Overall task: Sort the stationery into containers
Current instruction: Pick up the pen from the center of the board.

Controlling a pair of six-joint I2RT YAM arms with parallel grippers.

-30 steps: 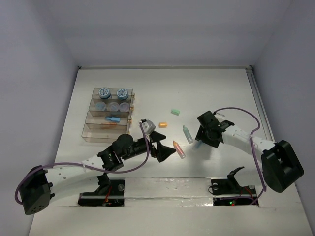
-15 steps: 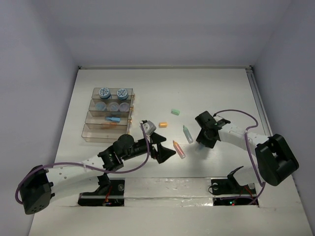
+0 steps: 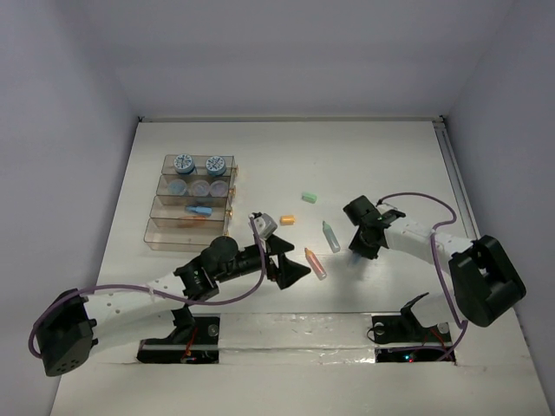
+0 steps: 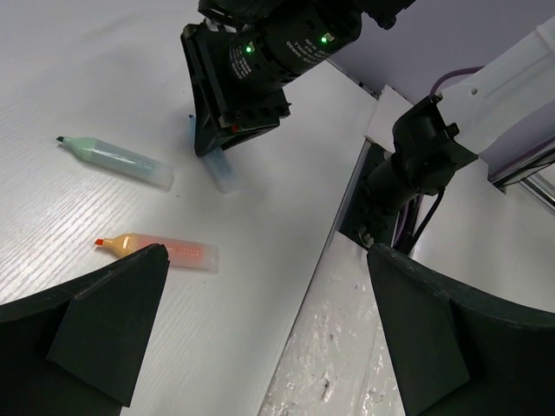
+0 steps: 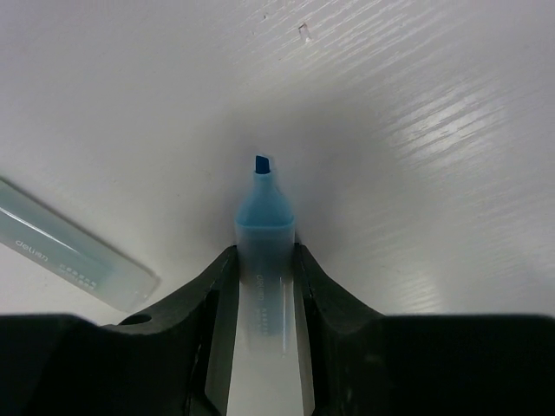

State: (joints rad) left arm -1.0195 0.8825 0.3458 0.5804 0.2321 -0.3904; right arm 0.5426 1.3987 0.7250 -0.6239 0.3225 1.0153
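The containers, four stepped clear trays, stand at the left with several blue-grey jars and a blue marker inside. My right gripper is low over the table, shut on a blue marker lying flat, uncapped tip pointing away. It also shows in the left wrist view under the right gripper. A green marker and an orange-pink marker lie between the arms. My left gripper is open and empty, just left of the orange-pink marker.
A loose orange cap and a green cap lie mid-table. The orange cap sits by the left gripper. The green marker lies close to the left of the right fingers. The table's metal front edge is below the left gripper.
My right gripper has shifted a little left and nearer, staying beside the green marker. The left arm has barely moved.
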